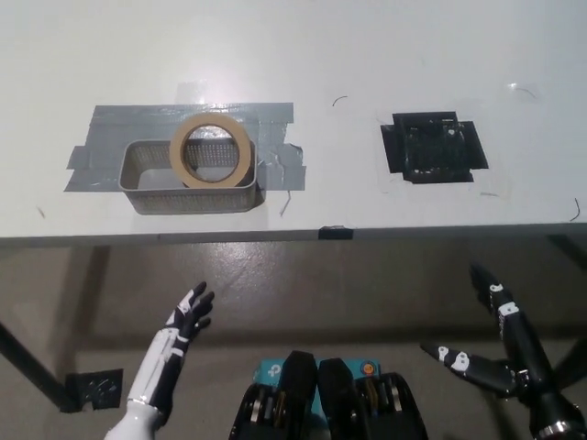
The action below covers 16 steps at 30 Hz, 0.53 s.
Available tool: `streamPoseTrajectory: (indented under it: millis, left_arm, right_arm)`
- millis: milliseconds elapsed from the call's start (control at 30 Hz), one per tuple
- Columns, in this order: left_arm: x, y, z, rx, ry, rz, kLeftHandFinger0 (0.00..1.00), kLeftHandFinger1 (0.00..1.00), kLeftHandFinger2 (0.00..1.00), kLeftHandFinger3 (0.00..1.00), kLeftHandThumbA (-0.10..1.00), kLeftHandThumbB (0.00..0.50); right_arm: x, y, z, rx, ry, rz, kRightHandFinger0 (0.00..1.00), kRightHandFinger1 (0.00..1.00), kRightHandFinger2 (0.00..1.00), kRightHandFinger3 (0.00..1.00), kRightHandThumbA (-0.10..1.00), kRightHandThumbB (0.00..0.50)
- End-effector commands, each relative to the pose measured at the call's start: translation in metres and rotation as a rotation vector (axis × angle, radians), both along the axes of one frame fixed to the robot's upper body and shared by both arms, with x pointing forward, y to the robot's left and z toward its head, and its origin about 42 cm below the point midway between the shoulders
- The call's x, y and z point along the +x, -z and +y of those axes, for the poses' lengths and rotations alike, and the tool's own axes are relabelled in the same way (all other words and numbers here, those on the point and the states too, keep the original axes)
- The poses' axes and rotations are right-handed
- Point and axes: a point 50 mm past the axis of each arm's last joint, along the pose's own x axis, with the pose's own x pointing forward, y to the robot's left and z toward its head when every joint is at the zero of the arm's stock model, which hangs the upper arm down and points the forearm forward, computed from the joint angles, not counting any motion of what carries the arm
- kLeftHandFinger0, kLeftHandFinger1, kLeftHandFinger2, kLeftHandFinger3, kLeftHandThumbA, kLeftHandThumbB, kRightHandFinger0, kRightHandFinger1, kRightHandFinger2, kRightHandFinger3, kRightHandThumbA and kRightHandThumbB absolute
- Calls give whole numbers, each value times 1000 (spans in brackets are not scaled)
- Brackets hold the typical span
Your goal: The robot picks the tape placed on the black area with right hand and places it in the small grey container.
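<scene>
The black right hand (pixel 500 344) sits at the lower right of the frame, below the table edge, with its fingers spread and nothing in its grasp. The white left hand (pixel 174 335) rests at the lower left, also below the table edge, fingers apart and empty. Moving up and left across the white table (pixel 367 55), the black area (pixel 433 147) lies in the upper right part of the frame, a dark square patch with nothing on it. Well apart from it, in the upper left, the small grey container (pixel 188 179) stands on strips of grey tape stuck to the table. The tape (pixel 212 151) is in the container, but not lying flat: it appears to lean tilted against the far rim, with its upper edge rising above the wall. The likely risk from here is that the roll is not fully settled; a knock to the table or a brush from a hand could tip it over the rim or roll it out, because a ring propped on edge has little to hold it. The tape is a beige ring with a wide open centre, through which the mesh wall of the container shows. It looks light and rigid, with a smooth outer band.
</scene>
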Motion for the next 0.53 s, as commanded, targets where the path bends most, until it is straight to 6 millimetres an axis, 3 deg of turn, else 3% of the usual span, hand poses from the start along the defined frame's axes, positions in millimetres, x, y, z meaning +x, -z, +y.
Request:
streamPoseTrajectory:
  millis: [0,33,133,500]
  left_arm:
    - [15,-21,0,-43,9,-90,1000,1000,1000,1000,1000,194]
    - [17,-22,-1,-43,11,-92,1000,1000,1000,1000,1000,189]
    - [22,-26,0,-30,9,-113,1000,1000,1000,1000,1000,170]
    - [23,-29,3,-25,-4,-100,1000,1000,1000,1000,1000,156]
  right_arm:
    - [18,-17,-4,153,-15,-125,1000,1000,1000,1000,1000,247]
    - [19,-18,-4,160,-11,-131,1000,1000,1000,1000,1000,222]
    - [23,-21,-2,139,-19,-146,1000,1000,1000,1000,1000,241]
    - [31,-21,3,116,-30,-150,1000,1000,1000,1000,1000,218]
